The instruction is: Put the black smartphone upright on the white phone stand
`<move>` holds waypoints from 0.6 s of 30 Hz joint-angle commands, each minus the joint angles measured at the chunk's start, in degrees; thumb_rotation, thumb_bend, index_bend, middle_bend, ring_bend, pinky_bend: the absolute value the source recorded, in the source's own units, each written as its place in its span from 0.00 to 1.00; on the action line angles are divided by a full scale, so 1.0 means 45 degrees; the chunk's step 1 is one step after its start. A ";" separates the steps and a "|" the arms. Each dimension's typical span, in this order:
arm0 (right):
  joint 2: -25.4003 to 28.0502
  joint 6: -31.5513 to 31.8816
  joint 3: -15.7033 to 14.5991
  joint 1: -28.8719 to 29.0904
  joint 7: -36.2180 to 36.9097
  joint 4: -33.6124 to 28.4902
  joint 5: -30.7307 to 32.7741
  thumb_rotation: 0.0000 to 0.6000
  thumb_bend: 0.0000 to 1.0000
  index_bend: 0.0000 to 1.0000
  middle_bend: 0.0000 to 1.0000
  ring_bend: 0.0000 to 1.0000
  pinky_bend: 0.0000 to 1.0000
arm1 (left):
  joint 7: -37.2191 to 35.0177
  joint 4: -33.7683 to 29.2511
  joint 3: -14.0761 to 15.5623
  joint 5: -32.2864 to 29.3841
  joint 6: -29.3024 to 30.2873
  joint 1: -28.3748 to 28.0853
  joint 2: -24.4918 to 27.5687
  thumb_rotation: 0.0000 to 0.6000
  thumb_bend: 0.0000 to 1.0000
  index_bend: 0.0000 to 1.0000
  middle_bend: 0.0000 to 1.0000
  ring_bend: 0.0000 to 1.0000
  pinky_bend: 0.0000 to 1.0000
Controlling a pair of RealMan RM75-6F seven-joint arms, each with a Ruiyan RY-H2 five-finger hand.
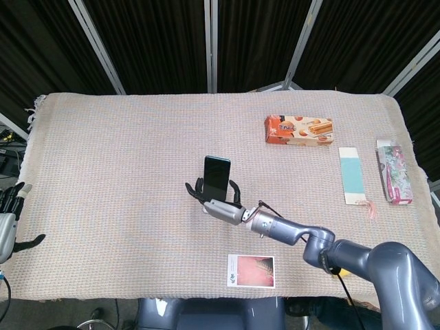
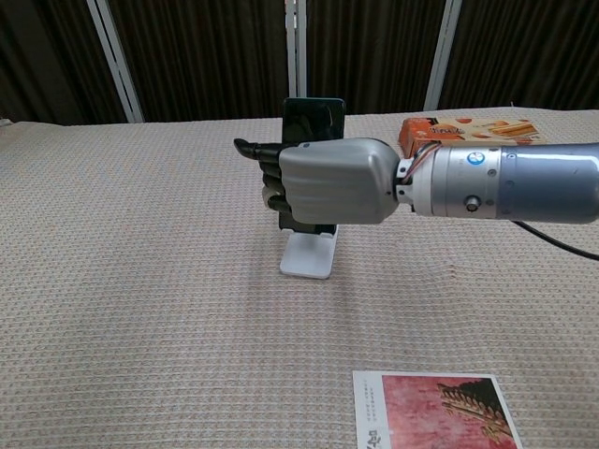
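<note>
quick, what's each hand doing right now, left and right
Left hand: open, fingers apart, holding nothing, at the table's left edge.
Right hand: fingers around the black smartphone, letting go of it as it rests upright on the white phone stand.

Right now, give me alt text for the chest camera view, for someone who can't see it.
The robot's right hand is opening around a black smartphone resting upright on a white phone stand on a beige woven tablecloth. A snack box lies behind the forearm, and a red picture card lies at the near edge.
</note>
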 commanded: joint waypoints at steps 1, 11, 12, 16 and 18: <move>0.0260 0.0376 0.0008 -0.0224 0.0077 -0.0329 0.0051 1.00 0.14 0.21 0.28 0.25 0.09 | -0.0008 -0.0012 0.0015 0.0014 -0.0021 -0.0006 0.0004 1.00 0.00 0.00 0.00 0.00 0.00; 0.2119 0.3626 0.0272 -0.2043 0.1394 -0.2301 0.0415 1.00 0.14 0.20 0.29 0.25 0.11 | -0.0229 -0.0178 0.0123 0.0379 0.0145 0.0047 0.0117 1.00 0.00 0.00 0.00 0.00 0.00; 0.2323 0.3974 0.0271 -0.2295 0.1608 -0.2494 0.0491 1.00 0.14 0.20 0.29 0.25 0.11 | -0.0263 -0.0187 0.0138 0.0438 0.0178 0.0057 0.0128 1.00 0.00 0.00 0.00 0.00 0.00; 0.3217 0.5989 0.0430 -0.3836 0.2971 -0.3416 0.1306 1.00 0.14 0.20 0.29 0.25 0.11 | -0.0354 -0.0169 0.0197 0.0744 0.0403 0.0112 0.0135 1.00 0.00 0.00 0.00 0.00 0.00; 0.3654 0.7029 0.0395 -0.4729 0.4025 -0.3774 0.1772 1.00 0.14 0.20 0.29 0.25 0.11 | -0.0322 -0.0108 0.0241 0.0945 0.0582 0.0160 0.0086 1.00 0.00 0.00 0.00 0.00 0.00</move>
